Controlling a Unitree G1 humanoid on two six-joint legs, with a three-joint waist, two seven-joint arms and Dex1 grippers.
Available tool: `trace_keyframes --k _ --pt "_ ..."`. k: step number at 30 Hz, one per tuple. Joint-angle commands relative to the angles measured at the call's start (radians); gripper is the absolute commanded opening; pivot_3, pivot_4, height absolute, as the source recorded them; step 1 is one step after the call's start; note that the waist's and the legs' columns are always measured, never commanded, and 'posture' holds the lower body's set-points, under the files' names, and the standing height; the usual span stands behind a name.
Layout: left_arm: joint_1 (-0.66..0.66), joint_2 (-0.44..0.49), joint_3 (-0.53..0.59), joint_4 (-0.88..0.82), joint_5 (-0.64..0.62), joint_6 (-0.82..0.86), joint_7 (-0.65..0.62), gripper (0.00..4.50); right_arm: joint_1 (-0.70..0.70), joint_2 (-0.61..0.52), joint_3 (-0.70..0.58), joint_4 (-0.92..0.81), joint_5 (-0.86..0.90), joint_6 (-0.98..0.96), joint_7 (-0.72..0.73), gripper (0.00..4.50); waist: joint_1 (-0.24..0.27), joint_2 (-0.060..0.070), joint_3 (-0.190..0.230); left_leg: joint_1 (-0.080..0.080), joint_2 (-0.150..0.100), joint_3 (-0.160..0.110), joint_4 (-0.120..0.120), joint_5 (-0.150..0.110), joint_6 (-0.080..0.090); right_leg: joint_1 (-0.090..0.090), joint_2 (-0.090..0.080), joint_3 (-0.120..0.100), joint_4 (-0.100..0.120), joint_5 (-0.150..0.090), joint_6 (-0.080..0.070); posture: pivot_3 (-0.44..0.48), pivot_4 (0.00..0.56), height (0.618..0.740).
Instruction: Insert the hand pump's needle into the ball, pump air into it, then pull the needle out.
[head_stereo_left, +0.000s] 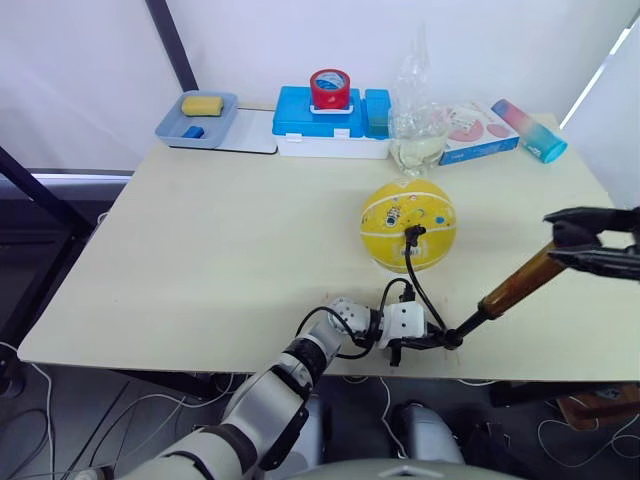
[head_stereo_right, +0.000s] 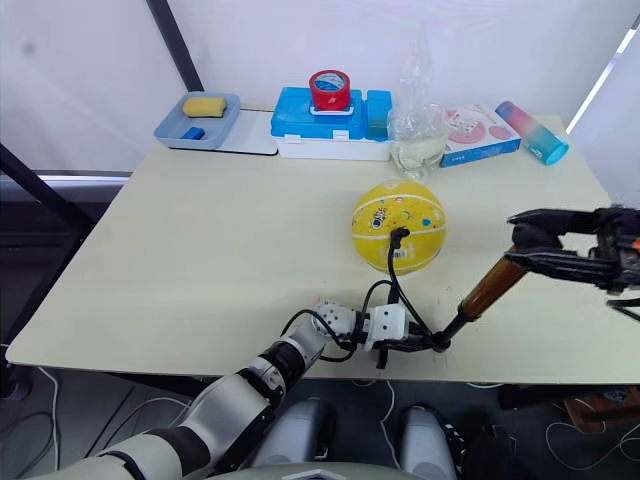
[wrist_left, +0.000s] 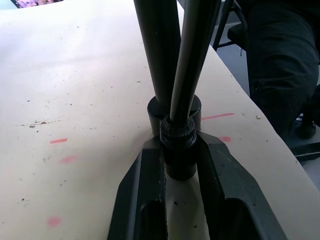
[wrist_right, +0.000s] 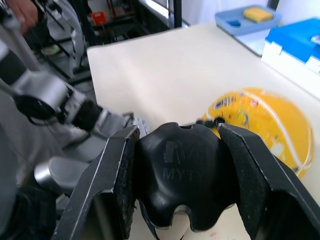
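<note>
The slim amber-gold metallic hand pump (head_stereo_left: 522, 283) lies tilted across the near right part of the pale beige table (head_stereo_left: 220, 250), its black lower end cap near the table's front edge and its black moulded handle (wrist_right: 180, 172) raised toward the right. The left gripper (head_stereo_left: 428, 340) is clamped on the pump's lower black end, one finger (wrist_left: 140, 185) on each side of the ribbed hose fitting. The right gripper (head_stereo_left: 590, 243) is closed around the handle, which sits between its two black fingers (wrist_right: 107, 185).

From the lower end, the thin black hose (head_stereo_left: 414, 285) curves up to the yellow ball with white seam lines (head_stereo_left: 407, 224), which rests on the table just behind the pump. The small black needle fitting (head_stereo_left: 413, 234) meets the ball's front face; the metal tip itself cannot be made out.

Along the far edge stand a grey-blue tray (head_stereo_left: 197, 120) holding a yellow sponge (head_stereo_left: 201, 105), a blue-and-white box (head_stereo_left: 330, 125) with a red tape roll (head_stereo_left: 330, 89) on top, a clear plastic bag (head_stereo_left: 417, 130), and a pink-and-teal bottle (head_stereo_left: 530, 130).
</note>
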Motion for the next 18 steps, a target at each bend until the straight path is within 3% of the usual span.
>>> trace_keyframes --k 1,5,11,18 --pt "0.039 0.044 -0.038 0.077 0.080 0.044 -0.001 0.38 -0.055 -0.040 -0.113 0.032 0.019 0.022 -0.003 2.00 0.000 0.002 0.001 0.000 0.000 0.000 0.000 0.000 0.000 0.000 0.000 0.000 0.000 0.000 0.000 0.000 0.150 0.739" --pt "0.037 0.042 -0.038 0.078 0.080 0.043 -0.001 0.38 -0.003 0.007 -0.071 -0.027 -0.015 0.020 -0.004 2.00 0.001 0.003 0.001 -0.002 -0.001 0.000 0.000 0.002 0.003 -0.002 0.000 0.000 0.000 0.000 0.000 0.000 0.150 0.739" --pt "0.034 0.040 -0.037 0.079 0.080 0.045 0.002 0.38 0.137 0.132 0.068 -0.113 -0.176 -0.129 -0.025 2.00 0.000 0.000 -0.001 -0.001 -0.001 0.000 0.000 0.002 0.004 -0.001 0.000 0.000 0.000 -0.002 0.004 0.000 0.150 0.739" --pt "0.031 0.039 -0.034 0.080 0.080 0.047 0.000 0.38 0.226 0.237 0.221 -0.042 -0.385 -0.369 -0.035 2.00 0.001 -0.002 -0.002 0.000 0.000 0.000 0.000 0.001 0.001 0.000 0.001 0.000 0.000 -0.002 0.004 0.000 0.150 0.739"
